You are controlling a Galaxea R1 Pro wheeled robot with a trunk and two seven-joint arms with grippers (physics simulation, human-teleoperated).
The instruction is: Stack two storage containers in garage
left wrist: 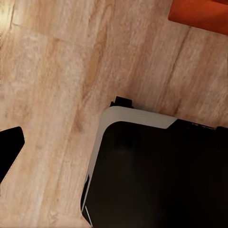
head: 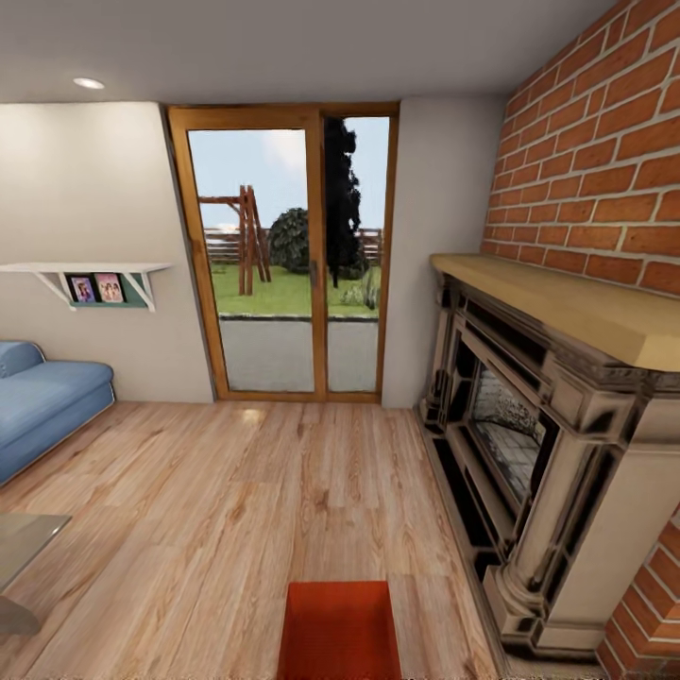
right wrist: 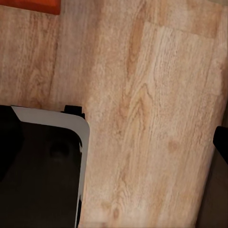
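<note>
Orange-red container [head: 338,631] cut off by bottom edge; blue sofa [head: 42,401] by left edge.

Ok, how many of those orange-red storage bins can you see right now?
1. A single storage container sits on the wood-plank floor straight ahead, left of the fireplace; an orange corner of it shows in both wrist views. The second may be out of frame.

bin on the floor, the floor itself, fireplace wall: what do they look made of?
Bin: probably plastic; flat, even orange-red with no grain, matte.
Floor: wood planks or laminate; visible grain and plank seams, slight sheen near the doors.
Wall: red brick with pale mortar lines, rough matte.
</note>
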